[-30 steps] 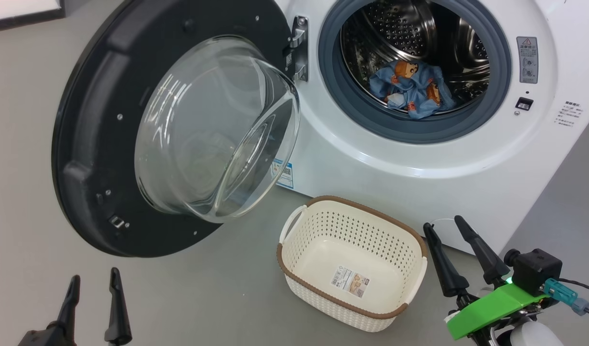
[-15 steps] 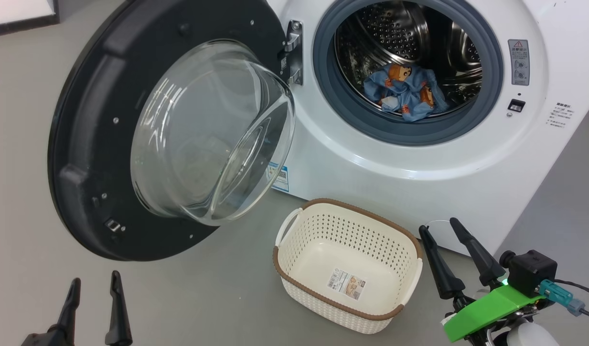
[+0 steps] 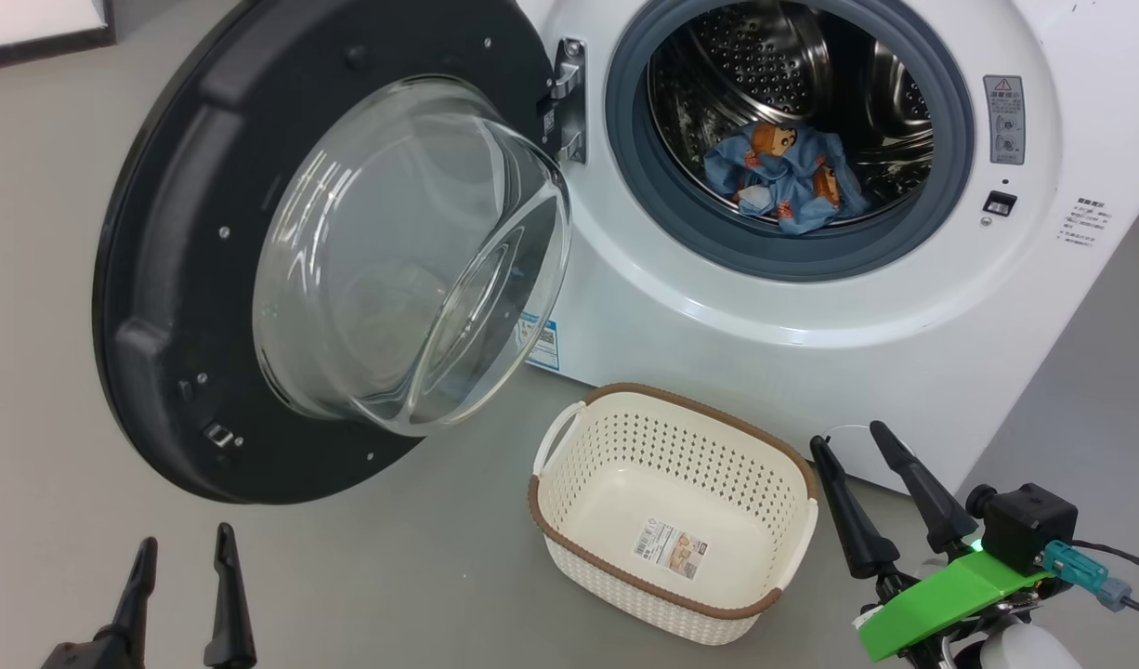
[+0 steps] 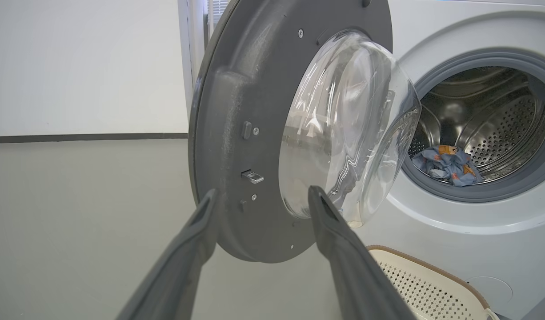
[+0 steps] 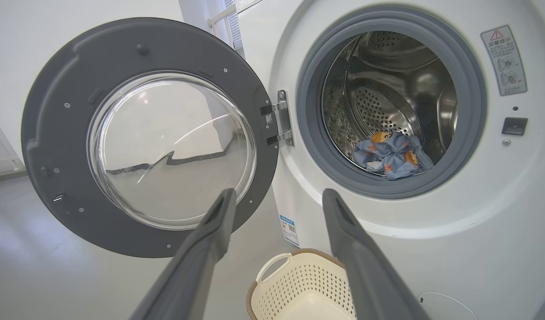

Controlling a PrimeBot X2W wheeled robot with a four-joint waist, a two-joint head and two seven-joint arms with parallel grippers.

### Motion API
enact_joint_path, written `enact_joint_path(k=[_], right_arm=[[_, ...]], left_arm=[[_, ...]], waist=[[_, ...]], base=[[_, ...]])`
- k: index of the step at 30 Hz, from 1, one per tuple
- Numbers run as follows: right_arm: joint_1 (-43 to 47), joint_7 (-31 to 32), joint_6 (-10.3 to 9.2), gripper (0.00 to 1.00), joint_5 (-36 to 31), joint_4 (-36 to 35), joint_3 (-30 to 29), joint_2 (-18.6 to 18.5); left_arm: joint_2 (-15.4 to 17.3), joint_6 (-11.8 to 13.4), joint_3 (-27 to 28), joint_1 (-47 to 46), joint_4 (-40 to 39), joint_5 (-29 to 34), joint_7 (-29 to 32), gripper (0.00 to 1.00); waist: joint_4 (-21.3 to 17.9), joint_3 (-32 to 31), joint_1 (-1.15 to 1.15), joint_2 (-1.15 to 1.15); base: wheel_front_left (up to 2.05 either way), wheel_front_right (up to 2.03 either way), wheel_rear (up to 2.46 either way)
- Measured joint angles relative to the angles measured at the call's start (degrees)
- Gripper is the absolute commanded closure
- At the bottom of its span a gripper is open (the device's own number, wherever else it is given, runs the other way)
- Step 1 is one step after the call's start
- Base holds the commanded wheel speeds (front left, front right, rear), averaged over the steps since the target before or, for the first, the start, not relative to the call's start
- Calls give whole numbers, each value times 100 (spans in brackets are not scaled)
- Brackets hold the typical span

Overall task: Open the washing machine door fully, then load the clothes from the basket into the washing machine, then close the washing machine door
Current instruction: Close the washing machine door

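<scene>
The left end effector and right end effector hover released, holding nothing. Just beside the right one, the cream perforated plastic basket sits empty on the grey floor. The light-blue printed clothes lie inside the white front-loading washing machine, whose round black glass-windowed door stands wide open.

Clothes light-blue, orange-brown figures — basket cream, brown rim, seemingly woven.
</scene>
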Motion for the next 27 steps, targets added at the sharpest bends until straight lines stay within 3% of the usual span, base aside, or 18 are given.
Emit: enact_joint_path(k=[17,18,19,22,23,24,27], right_arm=[[0,0,0,0,1,3,-9,-3],[0,0,0,0,1,3,-11,-3],[0,0,0,0,2,4,-13,-3],[0,0,0,0,2,4,-16,-3],[0,0,0,0,2,4,-29,-2],[0,0,0,0,2,4,-29,-2],[1,0,0,0,2,1,-69,-1]], left_arm=[[60,9,-25,0,-1,-51,0,0],[63,9,-27,0,-2,-55,0,12],[66,9,-29,0,-4,-59,0,37],[89,9,-27,-1,-21,-66,0,70],[122,8,-23,-2,-51,-101,0,91],[122,8,-23,-2,-51,-101,0,100],[160,5,-12,-7,-119,-124,2,100]], waist=[[19,8,0,0],[21,10,0,0],[23,12,0,0],[27,16,0,0],[33,20,0,0],[33,20,0,0],[53,26,0,0]], base=[[0,0,0],[0,0,0],[0,0,0],[0,0,0],[0,0,0],[0,0,0],[0,0,0]])
